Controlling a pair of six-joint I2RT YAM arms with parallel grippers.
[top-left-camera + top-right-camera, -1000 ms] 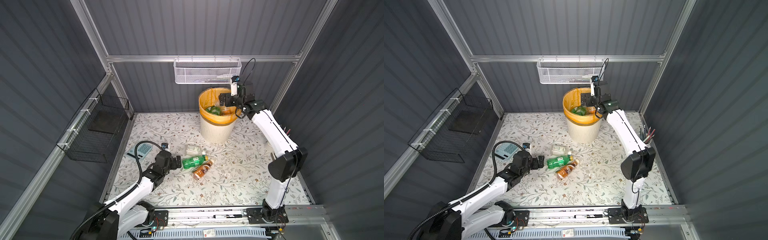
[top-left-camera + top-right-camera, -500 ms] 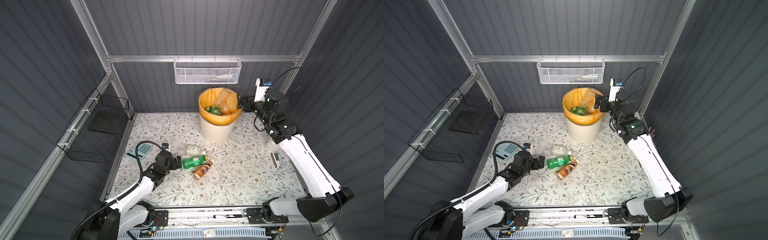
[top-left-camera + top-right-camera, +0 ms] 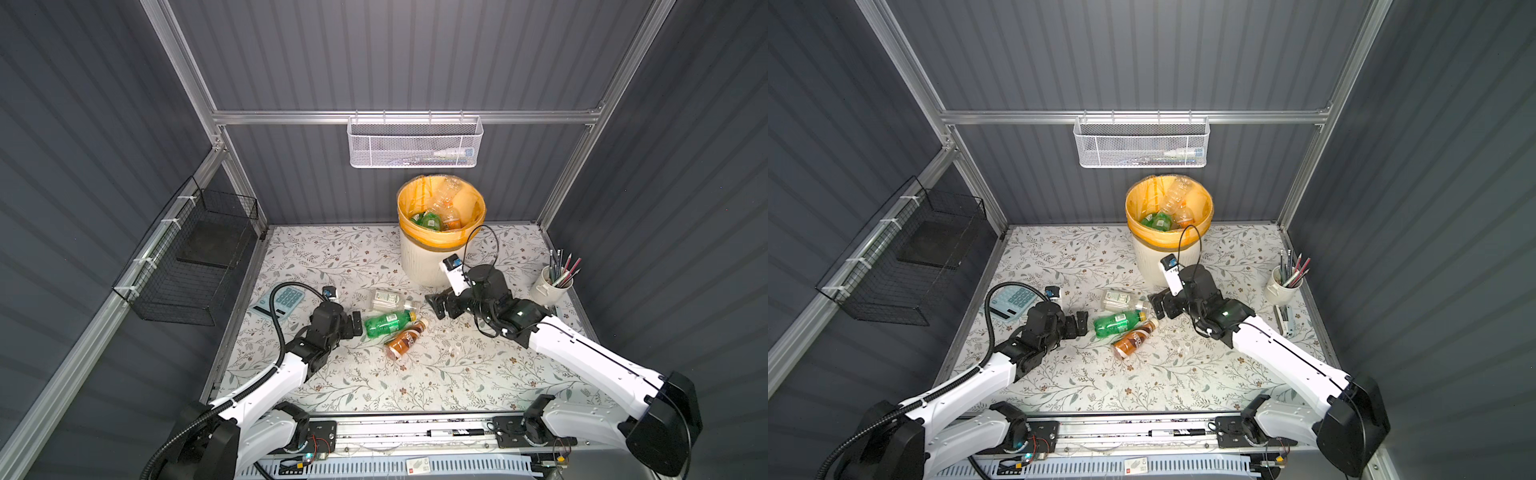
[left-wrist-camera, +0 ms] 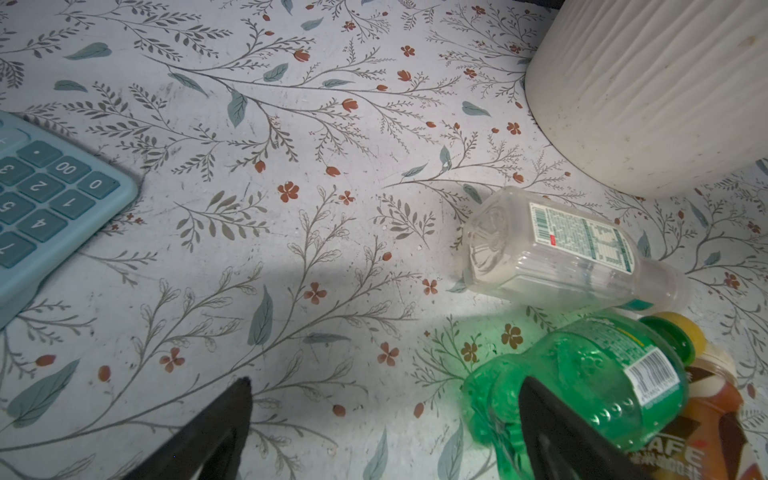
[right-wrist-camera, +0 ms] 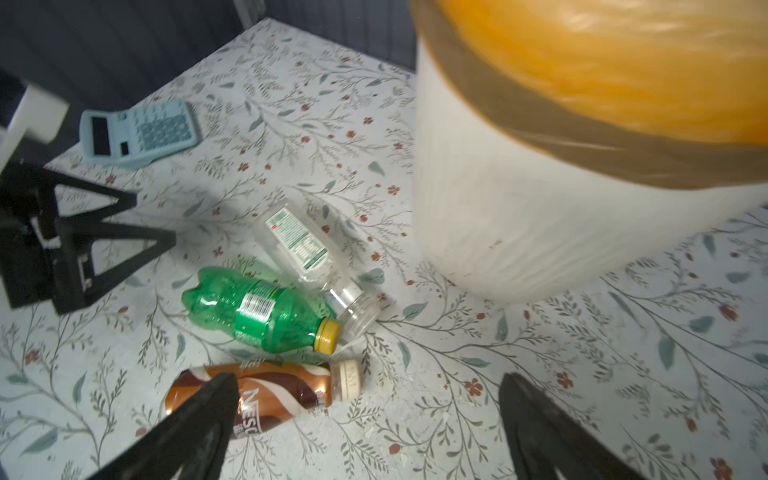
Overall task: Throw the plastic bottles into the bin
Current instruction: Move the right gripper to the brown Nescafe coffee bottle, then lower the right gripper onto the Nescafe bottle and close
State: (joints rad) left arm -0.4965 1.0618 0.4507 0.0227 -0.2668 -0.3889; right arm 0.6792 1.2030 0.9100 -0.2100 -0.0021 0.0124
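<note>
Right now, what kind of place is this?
Probably a robot test cell staged as a desk corner: grey panel walls on an aluminium frame, and a floral tabletop with a calculator and pencil cup.

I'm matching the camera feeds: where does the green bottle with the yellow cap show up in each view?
Both top views: green bottle lies mid-table between clear bottle and brown bottle.
Left wrist: green bottle close up, a finger of the left claw overlapping it.
Right wrist: green bottle between the same two.
Shared landmark: the cream bin, nearest the clear bottle.
</note>
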